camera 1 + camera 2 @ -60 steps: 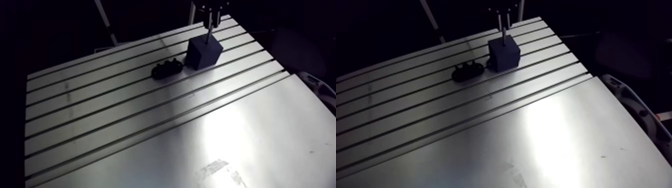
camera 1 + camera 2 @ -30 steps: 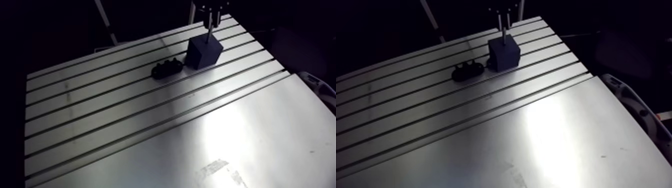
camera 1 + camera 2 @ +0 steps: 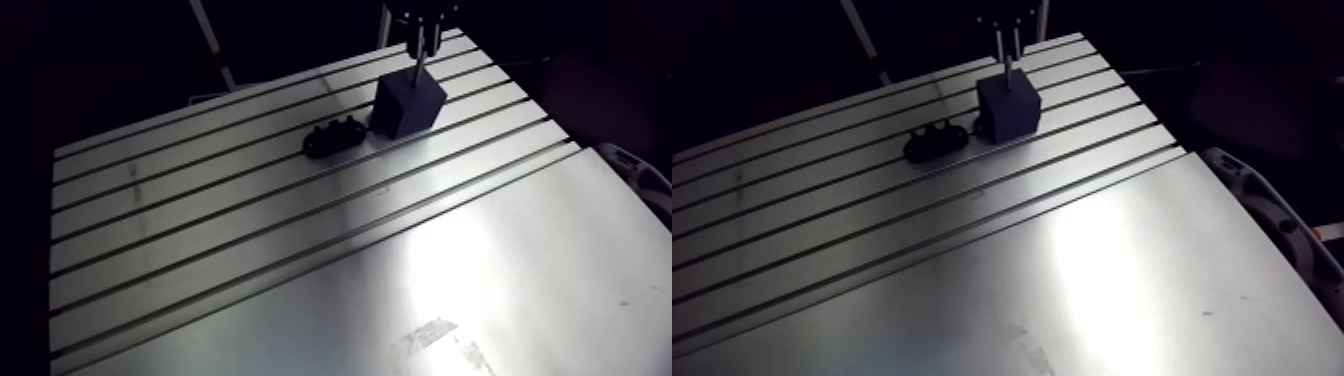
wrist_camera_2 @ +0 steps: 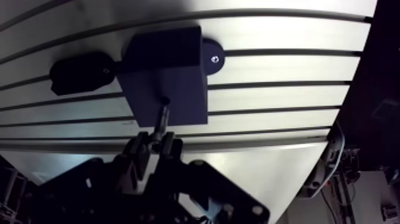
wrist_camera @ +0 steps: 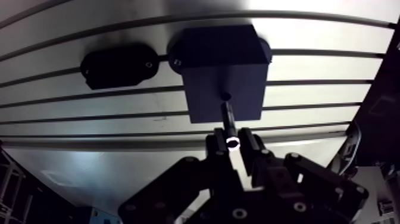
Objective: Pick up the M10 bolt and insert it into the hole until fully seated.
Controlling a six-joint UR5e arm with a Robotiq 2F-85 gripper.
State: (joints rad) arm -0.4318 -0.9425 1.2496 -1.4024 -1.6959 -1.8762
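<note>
A dark blue block (image 3: pixel 407 104) stands on the slotted table near its far edge, with a small hole (image 5: pixel 225 96) in its top face. My gripper (image 5: pixel 232 143) hangs straight above the block and is shut on the M10 bolt (image 5: pixel 228 119), its head held between the fingertips. The bolt's shank points down at the hole and its tip sits at the hole's mouth. In the arm view the bolt (image 3: pixel 417 70) shows as a thin bright rod between the gripper and the block's top.
A low black holder (image 3: pixel 334 136) lies on the table just beside the block. The block's round black base (image 4: pixel 212 58) is fixed over a table slot. The table's far edge and right edge run close to the block.
</note>
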